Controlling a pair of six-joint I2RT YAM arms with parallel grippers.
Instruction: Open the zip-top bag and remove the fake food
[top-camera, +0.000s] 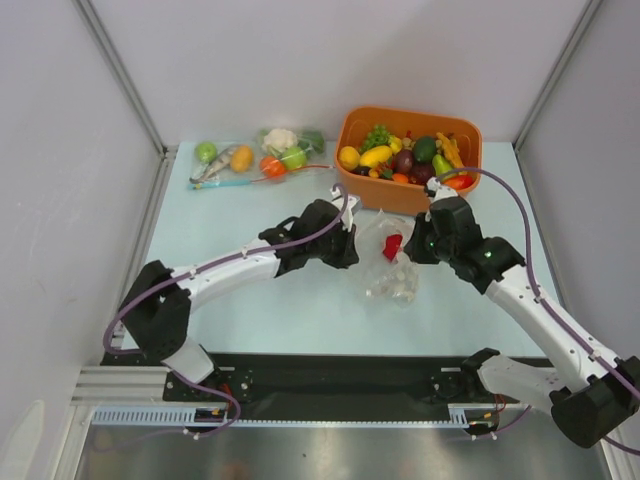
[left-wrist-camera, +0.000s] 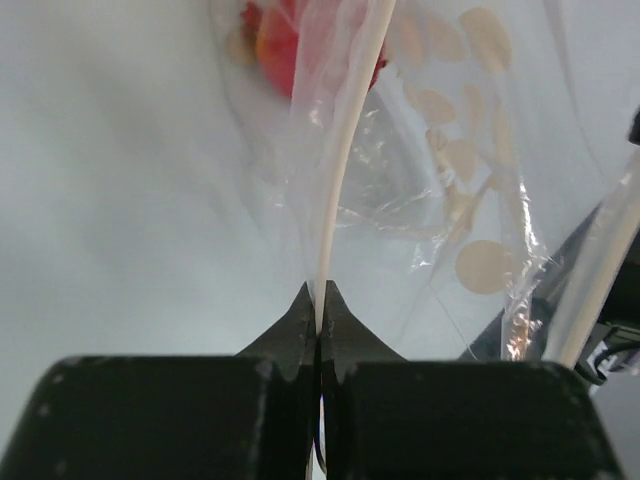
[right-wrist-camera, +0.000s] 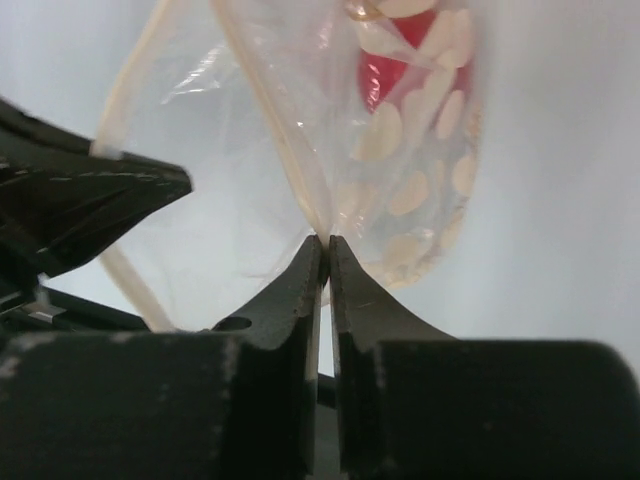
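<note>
The zip-top bag (top-camera: 392, 268) hangs crumpled over the table between my two arms, and a red piece of fake food (top-camera: 392, 246) shows inside it. My left gripper (top-camera: 352, 242) is shut on the bag's left edge. In the left wrist view its jaws (left-wrist-camera: 318, 298) pinch the pale zip strip (left-wrist-camera: 345, 150), with the red fruit (left-wrist-camera: 275, 40) beyond it. My right gripper (top-camera: 420, 246) is shut on the opposite edge. Its jaws (right-wrist-camera: 327, 242) clamp the clear plastic just below the red fruit (right-wrist-camera: 395, 65). The bag's mouth gapes between the two strips.
An orange basket (top-camera: 380, 196) full of plastic fruit and vegetables stands just behind the bag. Two other clear bags (top-camera: 250, 160) with food in them lie at the back left. Grey walls close in the table on three sides.
</note>
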